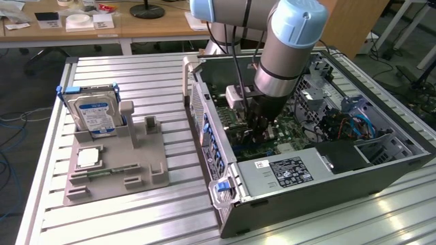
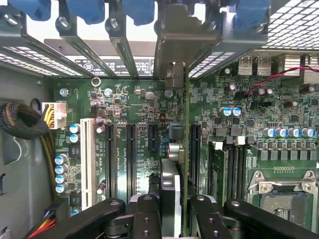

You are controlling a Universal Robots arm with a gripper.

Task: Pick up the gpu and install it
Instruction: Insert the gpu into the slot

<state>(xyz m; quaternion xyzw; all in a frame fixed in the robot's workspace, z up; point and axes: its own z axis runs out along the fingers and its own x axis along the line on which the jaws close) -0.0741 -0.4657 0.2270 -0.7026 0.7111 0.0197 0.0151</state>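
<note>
Wrist view gives us one gpu (image 2: pixel 172 199), seen edge-on and clamped between the two fingers (image 2: pixel 144 219) of the gripper (image 2: pixel 169 224); it stands upright over the motherboard (image 2: pixel 149 124), its long axis running parallel to the expansion slots toward the metal bracket (image 2: pixel 187 45) at the case's rear wall. We count three long black slots and one white slot beside it. From the exterior view, we see one arm (image 1: pixel 286 56) reaching into one open computer case (image 1: pixel 320 168), and one hard drive (image 1: pixel 95 112) in one gray holder (image 1: pixel 116 168) on the table (image 1: pixel 156 76).
</note>
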